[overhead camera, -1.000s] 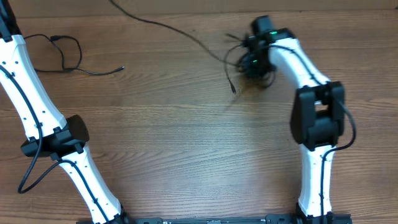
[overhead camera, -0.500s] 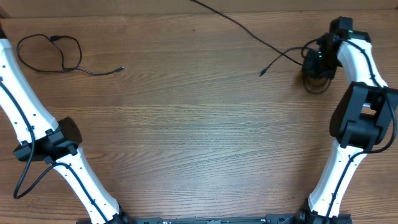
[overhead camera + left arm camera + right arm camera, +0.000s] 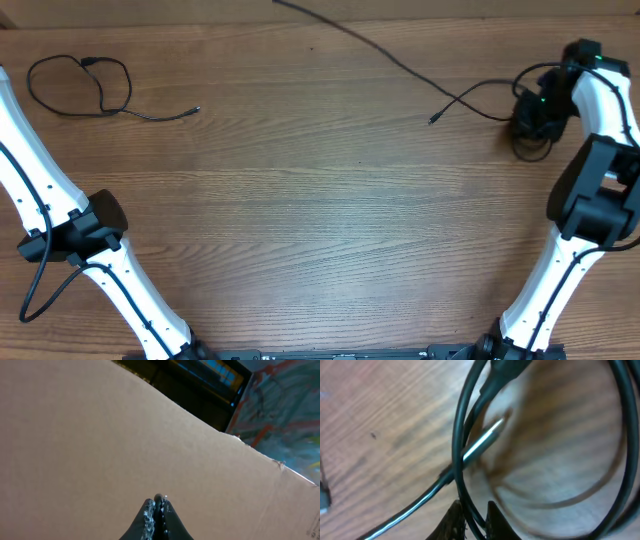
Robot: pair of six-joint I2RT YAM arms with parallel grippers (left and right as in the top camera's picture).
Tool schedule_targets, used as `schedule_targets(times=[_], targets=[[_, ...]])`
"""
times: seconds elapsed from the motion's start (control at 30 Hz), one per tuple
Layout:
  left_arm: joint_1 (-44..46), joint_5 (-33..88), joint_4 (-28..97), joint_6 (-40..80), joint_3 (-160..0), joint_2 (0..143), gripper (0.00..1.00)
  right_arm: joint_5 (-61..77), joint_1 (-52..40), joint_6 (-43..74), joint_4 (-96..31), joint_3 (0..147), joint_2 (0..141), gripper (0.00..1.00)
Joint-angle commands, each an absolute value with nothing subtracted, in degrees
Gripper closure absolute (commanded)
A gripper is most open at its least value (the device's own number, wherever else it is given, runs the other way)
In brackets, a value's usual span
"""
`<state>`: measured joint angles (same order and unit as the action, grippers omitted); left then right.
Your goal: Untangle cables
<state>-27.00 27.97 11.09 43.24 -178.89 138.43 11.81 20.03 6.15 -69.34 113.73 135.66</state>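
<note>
Cable bundle [image 3: 533,140] at far right of wooden table [image 3: 320,230], under right gripper [image 3: 541,108]. 1 strand [image 3: 462,460] of it pinched between near-closed fingertips [image 3: 454,519]. Long cable [image 3: 385,52] running from bundle up-left to top edge; plug end [image 3: 432,121] lying free just beside it. Separate looped cable [image 3: 80,85] top left, well apart. Left gripper [image 3: 157,502] clenched, empty, facing cardboard [image 3: 100,435].

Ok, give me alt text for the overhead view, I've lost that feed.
The right gripper sits at the far right on a tangled cable bundle, one cord trailing toward the top edge. A separate looped cable lies far left on the wooden table.
</note>
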Motion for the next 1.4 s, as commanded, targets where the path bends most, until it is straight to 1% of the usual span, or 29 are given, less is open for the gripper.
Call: schedule_targets(times=[0.0, 0.07, 0.17, 0.27, 0.3, 0.4, 0.43, 0.47, 0.5, 0.53, 0.6, 0.67, 0.7, 0.77, 0.83, 0.93, 1.03, 1.1, 1.17, 1.23, 1.33, 1.37], targets=[[-27.3, 25.4, 10.7, 42.0, -180.0, 136.2, 0.96, 22.7, 21.0, 4.1, -71.9, 118.2, 135.1, 0.88], [-26.9, 26.0, 10.7, 42.0, -180.0, 136.2, 0.96, 30.6, 21.0, 2.0, -72.9, 120.7, 134.5, 0.96], [-26.2, 26.5, 10.7, 41.9, -180.0, 136.2, 0.96, 40.2, 21.0, 1.2, -73.4, 124.9, 133.6, 0.96], [-25.7, 28.3, 10.7, 41.9, -180.0, 136.2, 0.96, 42.5, 21.0, 2.0, -73.4, 129.8, 133.1, 0.96], [-25.5, 29.0, 10.8, 42.0, -180.0, 136.2, 0.96, 41.4, 21.0, 2.9, -73.5, 131.3, 133.1, 0.96], [-24.8, 32.6, 10.7, 42.0, -180.0, 136.2, 0.96, 35.9, 20.6, 6.8, -73.5, 132.7, 133.1, 0.87], [-24.6, 33.8, 10.8, 42.0, -180.0, 136.2, 0.96, 34.6, 20.3, 6.9, -74.0, 132.7, 133.1, 0.79], [-24.2, 35.1, 10.9, 42.0, -180.0, 136.2, 0.96, 33.2, 19.8, 6.9, -74.8, 132.7, 133.1, 0.67], [-23.8, 36.1, 11.3, 42.0, -180.0, 136.2, 0.96, 31.7, 19.2, 6.9, -75.4, 132.7, 133.1, 0.51], [-23.1, 36.9, 12.2, 41.9, -180.0, 136.2, 0.96, 29.6, 18.2, 6.9, -75.9, 132.7, 133.1, 0.44], [-21.6, 38.3, 14.2, 40.6, -180.0, 136.2, 0.96, 26.8, 16.4, 6.8, -76.4, 132.7, 133.1, 0.37], [-19.7, 38.6, 17.7, 37.7, -180.0, 136.3, 0.96, 26.1, 14.4, 5.4, -76.6, 132.7, 133.1, 0.23], [-18.5, 38.6, 19.8, 35.8, -180.0, 136.3, 0.96, 26.2, 13.5, 5.4, -76.6, 132.7, 133.1, 0.19], [-16.4, 38.5, 24.1, 31.9, -180.0, 136.3, 0.96, 26.2, 11.1, 5.8, -76.7, 132.7, 133.1, 0.00], [-14.3, 38.4, 28.9, 27.8, -180.0, 136.3, 0.96, 25.6, 8.1, 5.8, -76.9, 132.7, 133.1, 0.00], [-11.5, 38.3, 36.8, 20.4, -179.9, 136.4, 0.96, 21.3, 3.4, 6.8, -75.6, 132.7, 133.1, 0.00], [-8.8, 38.3, 47.4, 7.8, -179.3, 136.4, 0.96, 19.1, 0.6, 12.5, -72.0, 132.7, 133.1, 0.00], [-6.6, 37.7, 57.4, -2.6, -178.2, 136.4, 0.96, 19.1, -0.4, 15.5, -68.8, 132.7, 133.1, 0.00], [-4.9, 34.0, 65.1, -8.9, -176.6, 136.4, 0.96, 19.1, -0.6, 16.4, -67.3, 132.7, 133.1, 0.00], [-3.3, 27.1, 70.5, -10.7, -174.8, 136.6, 0.96, 19.1, -0.6, 16.6, -67.1, 132.7, 133.1, 0.00], [-1.1, 20.6, 75.1, -7.8, -170.0, 136.6, 0.96, 19.1, -0.6, 16.5, -67.6, 132.7, 133.1, 0.00], [0.3, 18.7, 77.0, -6.2, -166.1, 136.6, 0.96, 19.1, -0.6, 16.5, -67.9, 132.7, 133.1, 0.00]])
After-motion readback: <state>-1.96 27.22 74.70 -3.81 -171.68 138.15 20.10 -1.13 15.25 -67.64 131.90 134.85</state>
